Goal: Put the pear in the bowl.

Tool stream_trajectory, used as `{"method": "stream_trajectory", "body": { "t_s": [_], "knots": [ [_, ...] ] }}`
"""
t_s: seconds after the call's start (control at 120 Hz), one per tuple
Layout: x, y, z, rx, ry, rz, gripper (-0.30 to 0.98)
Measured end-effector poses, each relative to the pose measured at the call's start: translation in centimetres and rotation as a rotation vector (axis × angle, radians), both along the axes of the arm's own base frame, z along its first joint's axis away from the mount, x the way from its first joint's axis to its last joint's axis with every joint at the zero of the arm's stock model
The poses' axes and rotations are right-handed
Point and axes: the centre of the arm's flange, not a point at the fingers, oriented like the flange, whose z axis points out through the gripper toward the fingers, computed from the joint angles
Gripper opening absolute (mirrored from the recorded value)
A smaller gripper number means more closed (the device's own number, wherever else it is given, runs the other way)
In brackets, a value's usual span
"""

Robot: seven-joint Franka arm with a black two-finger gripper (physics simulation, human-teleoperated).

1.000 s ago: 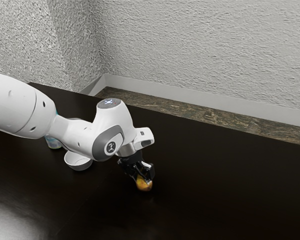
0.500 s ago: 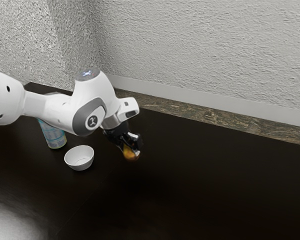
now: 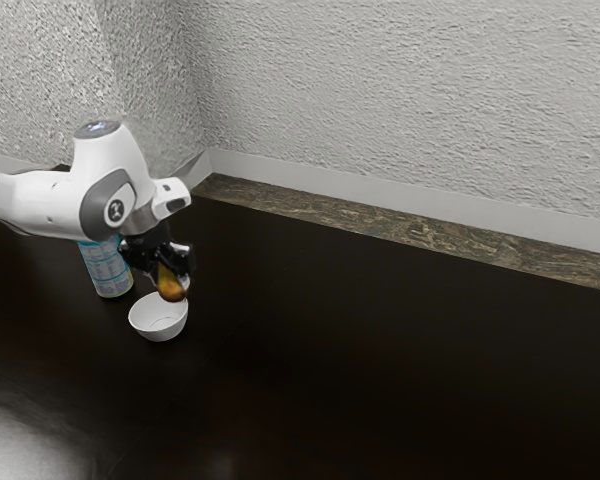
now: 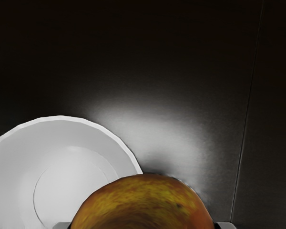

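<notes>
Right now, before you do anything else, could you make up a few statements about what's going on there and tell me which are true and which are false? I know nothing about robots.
1. My gripper is holding the pear. True.
2. The pear is lying in the bowl. False: it is between my gripper's two fingers, not in the white bowl.
3. The bowl is upside down. False: it sits upright, with its open side up.
4. The table is dark. True.
5. The patterned container near the bowl is lying on its side. False: that container stands upright.
6. The bowl stands on the table. True.
</notes>
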Motion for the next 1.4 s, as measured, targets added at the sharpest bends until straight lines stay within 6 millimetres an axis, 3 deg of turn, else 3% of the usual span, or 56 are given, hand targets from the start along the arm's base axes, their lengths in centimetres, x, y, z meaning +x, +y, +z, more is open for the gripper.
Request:
{"method": "stream_trajectory", "body": {
  "t_s": [0.283,0.408,0.55,0.733,0.9,1.0,1.217,1.325,1.4],
  "knots": [
    [-0.4,6.1,-2.3,0.002,0.045,0.081,0.34],
    [1.9,6.4,-3.1,0.010,0.044,0.065,0.34],
    [3.2,6.8,-3.7,0.016,0.043,0.050,0.35],
    [3.4,6.9,-3.9,0.016,0.046,0.036,0.39],
    [3.2,6.3,-3.0,0.014,0.039,0.020,0.55],
    [2.9,5.5,-0.2,0.017,0.000,0.002,0.60],
    [1.7,2.6,9.1,0.023,-0.112,-0.052,0.66],
    [2.7,1.3,15.3,0.023,-0.142,-0.072,0.67],
    [3.0,0.4,18.3,0.031,-0.133,-0.091,0.67]
  ]
}}
